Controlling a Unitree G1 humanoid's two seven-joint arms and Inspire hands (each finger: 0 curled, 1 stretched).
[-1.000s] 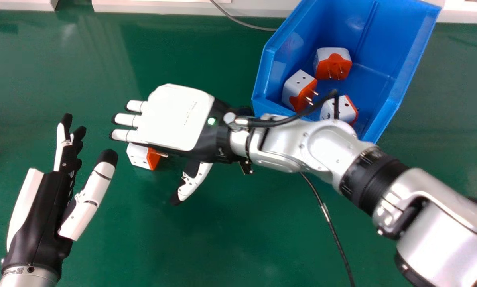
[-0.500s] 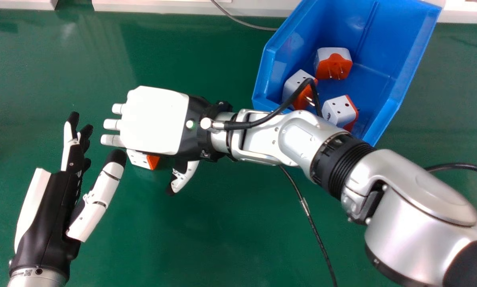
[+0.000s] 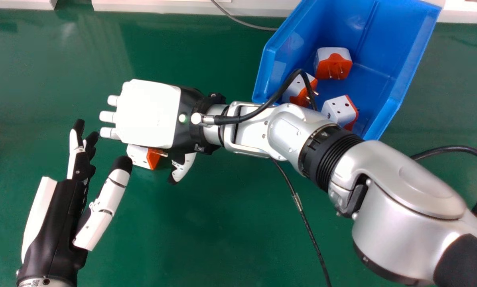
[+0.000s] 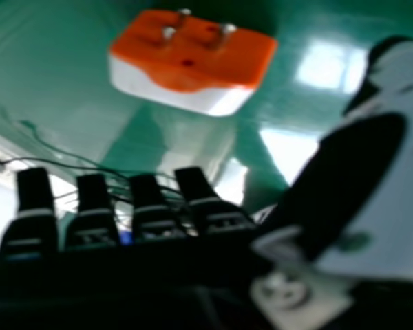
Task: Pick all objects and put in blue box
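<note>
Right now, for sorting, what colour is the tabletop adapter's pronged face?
Pronged face: orange, best in right hand view.

Three adapters in box; fourth adapter left, nearer, seemingly on table.

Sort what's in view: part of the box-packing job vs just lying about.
Job:
plug adapter on the table, partly under the right robot hand
three plug adapters in the blue box

Just lying about:
thin grey cable near the far table edge
</note>
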